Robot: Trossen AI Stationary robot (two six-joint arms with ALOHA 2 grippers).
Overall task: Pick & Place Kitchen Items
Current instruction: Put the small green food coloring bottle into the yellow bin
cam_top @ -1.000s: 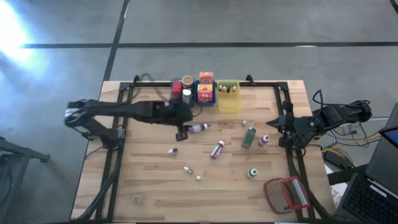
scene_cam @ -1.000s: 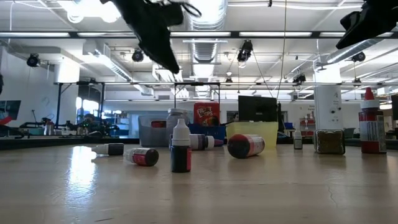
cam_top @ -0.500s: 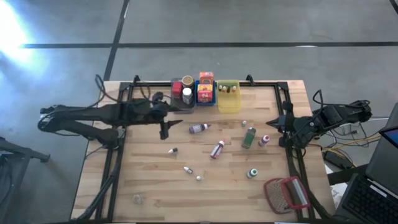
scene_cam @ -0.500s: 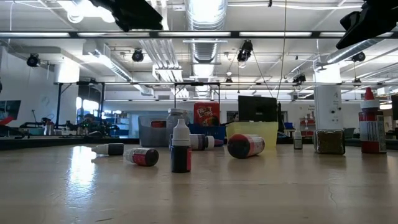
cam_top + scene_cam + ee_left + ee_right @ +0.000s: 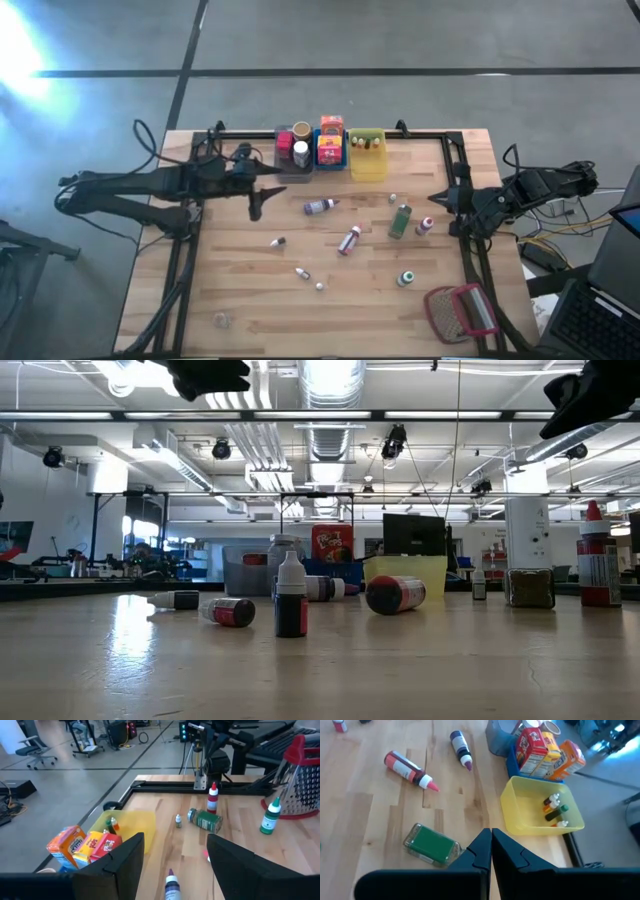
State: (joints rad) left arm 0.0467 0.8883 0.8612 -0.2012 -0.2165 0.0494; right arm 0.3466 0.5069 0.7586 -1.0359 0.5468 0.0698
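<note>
Kitchen items scattered mid-table; left gripper jaws apart, empty; right gripper jaws closed, empty.

A pale wooden plank table fills the middle of the high view, edged by a black metal frame. Along its upper edge sit a grey rectangular bin, a blue rectangular bin and a yellow rectangular plastic bin. A red-framed grey mesh grater lies lower right.

Small bottles and green jar scattered mid-table; boxes upright in bins at rear.
</note>
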